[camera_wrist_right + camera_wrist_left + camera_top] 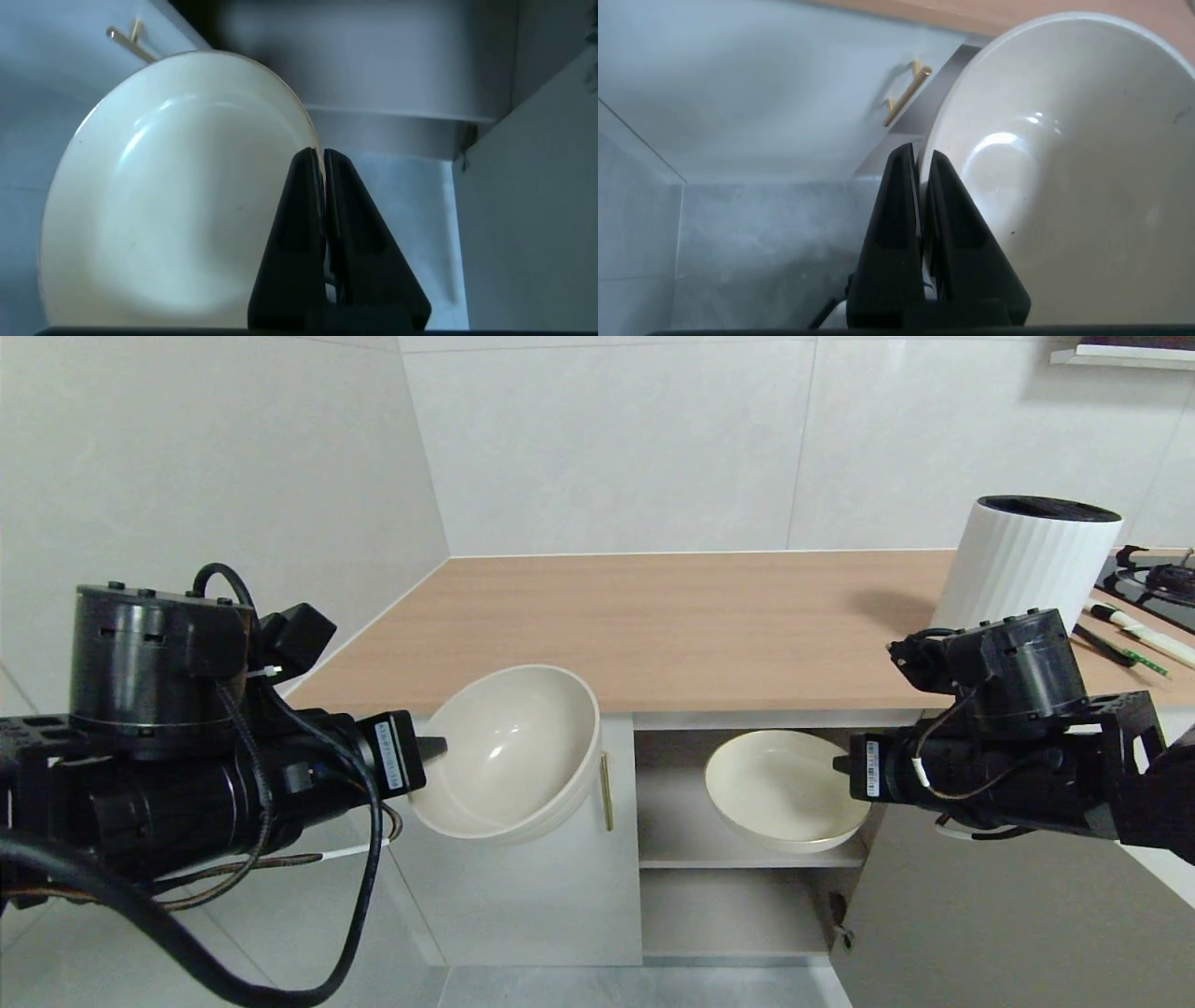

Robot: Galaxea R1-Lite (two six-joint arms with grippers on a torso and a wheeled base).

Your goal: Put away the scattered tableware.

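Bowl (509, 756), deep and cream, hangs tilted before the closed cabinet door (560, 896), its rim pinched tight by the left gripper (434, 747). The right gripper (840, 765) clamps a shallow plate (780, 789) at the open cabinet's mouth, above the shelf (691, 849). A white canister (1027, 560) stands on the counter (653, 625).

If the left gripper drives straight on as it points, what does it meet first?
Probably the closed cabinet door, with the bowl in the left gripper touching first; depth unclear.
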